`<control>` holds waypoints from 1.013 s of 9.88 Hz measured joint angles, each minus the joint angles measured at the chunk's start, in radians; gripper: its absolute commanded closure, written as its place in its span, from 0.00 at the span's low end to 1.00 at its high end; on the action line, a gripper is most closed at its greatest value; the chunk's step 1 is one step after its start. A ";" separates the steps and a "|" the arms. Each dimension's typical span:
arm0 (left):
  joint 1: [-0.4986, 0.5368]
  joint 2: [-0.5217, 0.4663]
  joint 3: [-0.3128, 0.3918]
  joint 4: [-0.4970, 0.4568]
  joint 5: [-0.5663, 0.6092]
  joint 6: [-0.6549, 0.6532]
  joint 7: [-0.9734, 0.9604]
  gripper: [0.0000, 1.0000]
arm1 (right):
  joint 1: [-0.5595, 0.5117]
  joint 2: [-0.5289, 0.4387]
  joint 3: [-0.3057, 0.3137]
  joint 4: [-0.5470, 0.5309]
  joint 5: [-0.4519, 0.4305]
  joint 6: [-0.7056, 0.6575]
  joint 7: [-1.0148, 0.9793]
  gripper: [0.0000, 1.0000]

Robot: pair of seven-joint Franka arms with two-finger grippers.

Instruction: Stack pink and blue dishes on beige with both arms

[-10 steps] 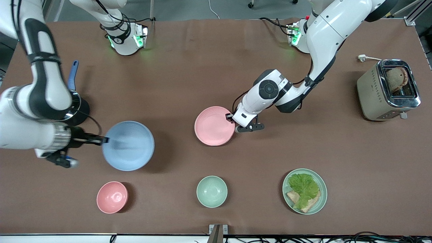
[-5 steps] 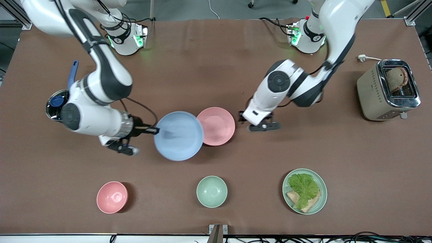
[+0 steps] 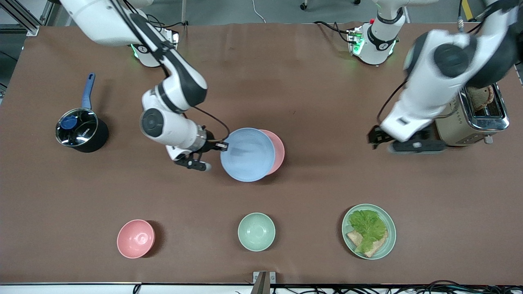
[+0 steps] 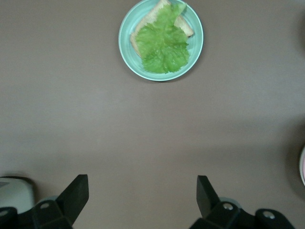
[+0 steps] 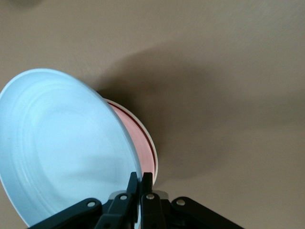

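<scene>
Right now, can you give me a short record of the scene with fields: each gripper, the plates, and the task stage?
right gripper: fingers shut on blue plate rim, held over pink plate
left gripper: open, empty, beside toaster
pink plate: mostly covered by the blue one
beige plate: only a pale rim under the pink
task stage: blue plate not yet released

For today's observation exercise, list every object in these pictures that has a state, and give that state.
Blue plate: held over the pink plate.
Pink plate: on a beige plate.
Right claw: shut on the blue plate's rim.
Left claw: open, empty, near the toaster.
Toaster: bread in slot.
Mint-green plate: holds lettuce, bread.
</scene>
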 measured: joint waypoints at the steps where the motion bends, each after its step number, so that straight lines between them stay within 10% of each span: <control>1: 0.002 -0.050 0.060 0.034 -0.043 -0.086 0.108 0.00 | 0.025 0.012 0.000 -0.015 0.000 0.027 0.012 0.99; 6: 0.001 -0.165 0.181 0.232 -0.072 -0.380 0.244 0.00 | 0.047 0.022 -0.001 -0.070 -0.014 0.107 0.027 0.93; 7: 0.001 -0.134 0.182 0.310 -0.072 -0.455 0.244 0.00 | 0.048 0.028 -0.001 -0.075 -0.017 0.121 0.027 0.71; 8: 0.000 -0.096 0.182 0.377 -0.072 -0.512 0.244 0.00 | 0.051 0.035 0.000 -0.076 -0.017 0.131 0.027 0.01; 10: 0.003 -0.055 0.185 0.418 -0.081 -0.545 0.239 0.00 | 0.051 0.034 -0.001 -0.071 -0.022 0.125 0.026 0.00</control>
